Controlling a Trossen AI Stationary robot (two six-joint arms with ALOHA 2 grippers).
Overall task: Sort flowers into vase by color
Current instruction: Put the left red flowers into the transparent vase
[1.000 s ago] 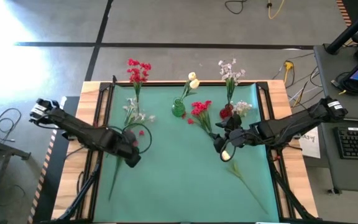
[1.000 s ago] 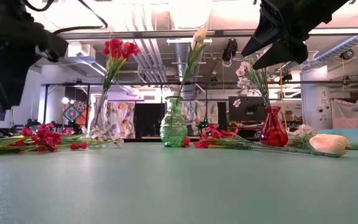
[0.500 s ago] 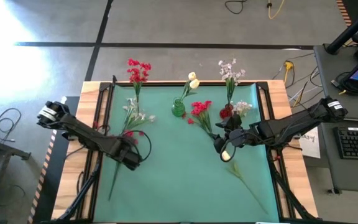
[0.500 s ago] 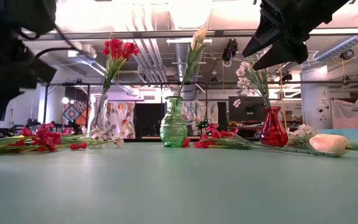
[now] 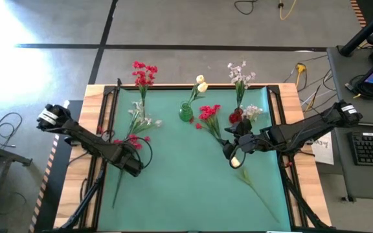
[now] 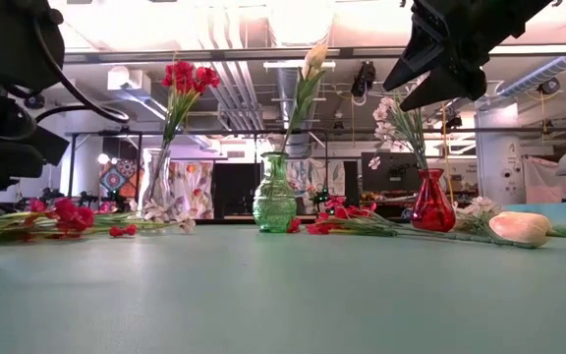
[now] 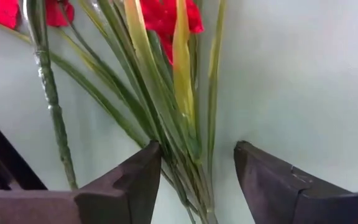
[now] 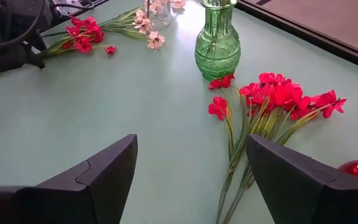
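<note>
A red flower (image 5: 133, 138) lies on the green mat at the left, its stem running toward the near edge. My left gripper (image 5: 133, 166) points down over that stem. In the left wrist view its open fingers (image 7: 197, 149) stand on either side of the stem and leaves (image 7: 182, 118), low over the mat. My right gripper (image 5: 233, 154) hangs open above a cream-yellow bud flower (image 5: 238, 162) lying on the mat at the right. A clear vase (image 6: 157, 197) holds red blooms, a green vase (image 5: 186, 114) a cream bud, and a red vase (image 5: 236, 118) a pale spray.
More flowers lie on the mat: a white-pink spray (image 5: 138, 118) at the far left, a red bunch (image 8: 272, 99) beside the green vase, and a white spray (image 5: 252, 111) by the red vase. The mat's middle and near part are bare. Black rails (image 5: 106, 110) run along both sides.
My left gripper has come down toward the red flower's stem on the mat and rolled a little about its pointing line. The flowers lie where they were.
</note>
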